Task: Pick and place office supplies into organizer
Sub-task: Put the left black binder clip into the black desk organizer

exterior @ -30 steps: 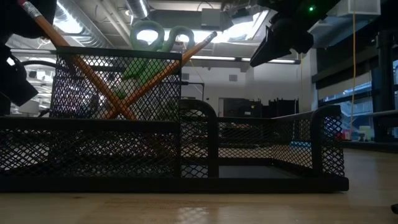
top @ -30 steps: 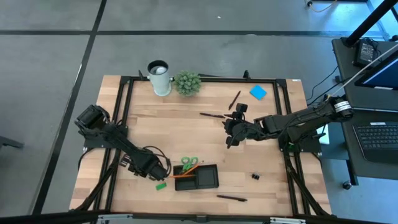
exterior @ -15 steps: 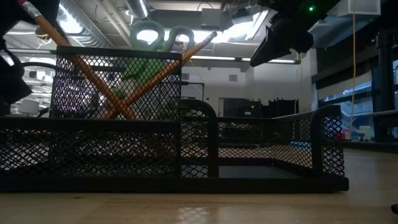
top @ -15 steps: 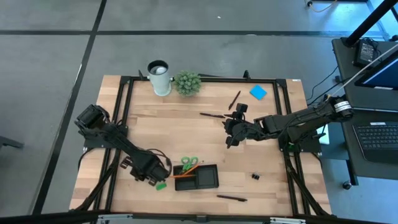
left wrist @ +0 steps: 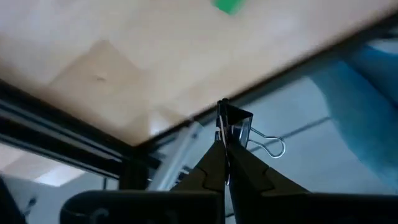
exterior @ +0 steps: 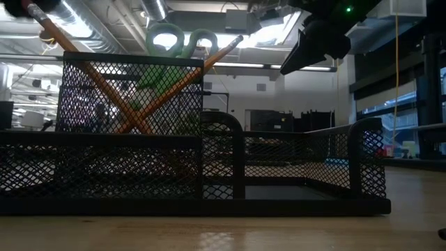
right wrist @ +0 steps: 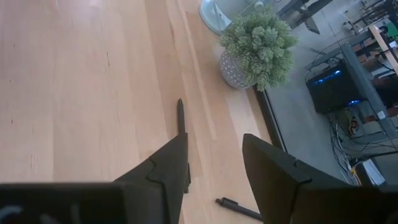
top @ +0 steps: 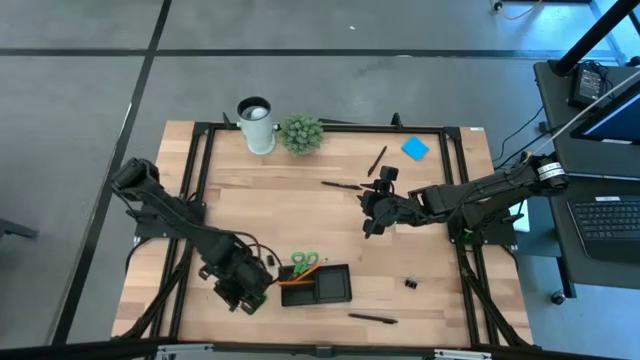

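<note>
Black pens: three on the table [top: 300,205]. Left gripper [left wrist: 225,146] pinches one binder clip [left wrist: 239,126]; right gripper [right wrist: 214,158] stands spread, empty.

The left end effector [top: 243,291] has closed its fingers on a small binder clip [left wrist: 236,127] and has moved toward 6 o'clock. The green eraser [left wrist: 228,5] is now partly hidden under it in the high view. In the low view, the dark arm has left the 9 o'clock edge.
</note>
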Tool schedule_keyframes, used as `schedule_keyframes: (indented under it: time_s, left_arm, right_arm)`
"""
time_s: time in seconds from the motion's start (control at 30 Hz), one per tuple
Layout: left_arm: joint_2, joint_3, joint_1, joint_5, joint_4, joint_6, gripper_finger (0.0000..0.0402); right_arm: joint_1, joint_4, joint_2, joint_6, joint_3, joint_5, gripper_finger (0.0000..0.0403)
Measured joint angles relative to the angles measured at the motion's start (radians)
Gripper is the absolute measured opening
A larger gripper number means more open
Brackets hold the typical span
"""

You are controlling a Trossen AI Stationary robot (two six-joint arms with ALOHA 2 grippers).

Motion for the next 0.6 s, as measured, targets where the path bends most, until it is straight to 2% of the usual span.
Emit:
schedule_keyframes:
  time_s: [0.07,0.13,0.2,0.3,0.37,0.43,0.6]
  left_arm:
    - [-0.024,0.011,-0.014,-0.044,0.058,0.025,0.0003]
    - [-0.047,0.013,-0.03,-0.137,0.166,0.068,0.0003]
    - [-0.059,0.014,-0.047,-0.302,0.28,0.144,0.0003]
    - [-0.054,0.014,-0.081,-0.607,0.416,0.292,0.0003]
    - [-0.035,0.015,-0.101,-0.748,0.464,0.353,0.0003]
    - [-0.008,0.014,-0.122,-0.833,0.48,0.378,0.0003]
    - [0.082,0.014,-0.163,-0.955,0.527,0.386,0.0003]
  right_arm:
    - [0.0,0.0,0.0,0.0,0.0,0.0,0.0156]
    - [0.0,-0.003,0.0,0.0,0.0,0.0,0.0156]
    - [0.0,-0.005,0.0,0.001,0.0,0.0,0.0156]
    - [0.0,-0.005,0.0,0.004,0.0,0.0,0.0156]
    - [0.0,-0.004,0.0,0.025,0.0,0.0,0.0156]
    - [0.0,-0.004,0.0,0.029,0.0,0.0,0.0156]
    - [0.0,-0.004,0.0,0.033,0.0,0.0,0.0156]
